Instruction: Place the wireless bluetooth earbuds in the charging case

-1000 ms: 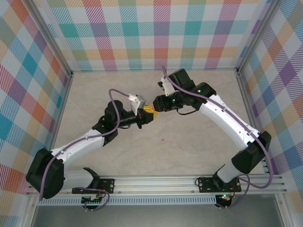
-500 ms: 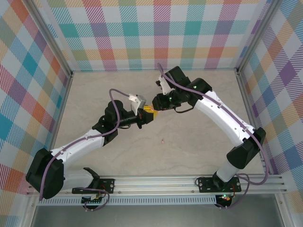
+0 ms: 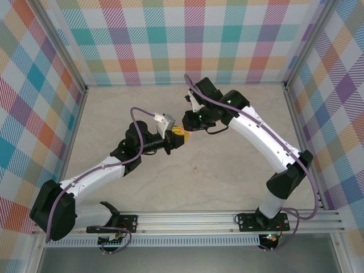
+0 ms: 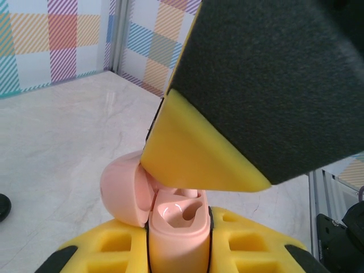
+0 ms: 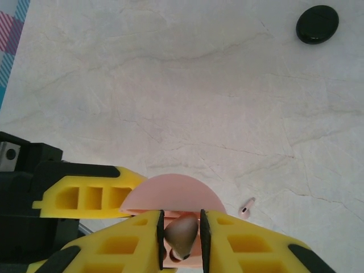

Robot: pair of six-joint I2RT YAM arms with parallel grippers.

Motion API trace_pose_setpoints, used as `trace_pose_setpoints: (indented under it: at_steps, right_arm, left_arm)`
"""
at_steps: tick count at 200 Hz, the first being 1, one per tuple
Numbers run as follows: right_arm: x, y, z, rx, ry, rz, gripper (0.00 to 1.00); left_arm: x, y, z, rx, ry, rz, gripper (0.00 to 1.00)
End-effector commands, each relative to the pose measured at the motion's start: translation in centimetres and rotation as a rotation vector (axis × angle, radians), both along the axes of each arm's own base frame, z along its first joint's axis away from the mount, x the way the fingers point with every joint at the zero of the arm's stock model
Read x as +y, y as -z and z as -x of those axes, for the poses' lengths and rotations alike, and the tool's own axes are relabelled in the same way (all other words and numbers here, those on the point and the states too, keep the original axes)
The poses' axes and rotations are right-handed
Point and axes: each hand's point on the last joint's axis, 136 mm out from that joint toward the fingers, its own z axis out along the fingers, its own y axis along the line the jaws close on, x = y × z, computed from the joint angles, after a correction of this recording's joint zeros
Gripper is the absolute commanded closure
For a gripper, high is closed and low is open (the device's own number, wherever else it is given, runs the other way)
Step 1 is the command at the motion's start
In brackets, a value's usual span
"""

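An open pink charging case (image 4: pixel 176 253) is held clamped in the left gripper (image 4: pixel 179 227). A pink earbud (image 5: pixel 182 239) is pinched in the right gripper (image 5: pixel 181 220) just over the case. If released off-centre, it could be dropped onto the table (image 5: pixel 170 85), beside a second pink earbud (image 5: pixel 246 207).

Left tool (image 3: pixel 181 136) clamped, right tool (image 3: pixel 188 127) narrow-jawed, tips meeting

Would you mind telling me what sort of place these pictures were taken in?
Probably a robot lab test cell: a marble-look tabletop boxed in by bright plaid panels, with the left arm and right arm bolted to an aluminium rail at its near edge.
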Motion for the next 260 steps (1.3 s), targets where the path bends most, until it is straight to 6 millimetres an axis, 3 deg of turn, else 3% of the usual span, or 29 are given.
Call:
trace_pose_setpoints:
  at_steps: [1, 46, 109, 181, 229, 260]
  right_arm:
    - [-2.6, 1.6, -0.4, 0.026, 0.084, 0.132, 0.74]
    - [-1.6, 1.3, 0.0, 0.04, 0.052, 0.091, 0.73]
    - [0.4, 0.3, 0.7, 0.05, -0.016, -0.024, 0.64]
    - [1.1, -2.4, 1.5, -0.018, -0.064, -0.141, 0.55]
    - [0.3, -3.7, 1.6, -0.079, -0.041, -0.17, 0.53]
    - [-1.8, -3.7, 1.0, -0.12, 0.034, -0.126, 0.54]
  left_arm:
    - [0.4, -4.6, 0.4, -0.145, -0.014, 0.075, 0.92]
    - [0.4, -4.7, 0.4, -0.144, -0.016, 0.08, 0.92]
    - [0.1, -4.2, 0.3, -0.118, -0.003, 0.076, 0.92]
    - [-0.3, -2.6, -0.3, -0.066, -0.003, 0.042, 0.91]
    - [-0.4, -2.0, -0.6, -0.05, -0.007, 0.033, 0.92]
    - [-0.3, -2.4, -0.4, -0.058, -0.006, 0.041, 0.92]
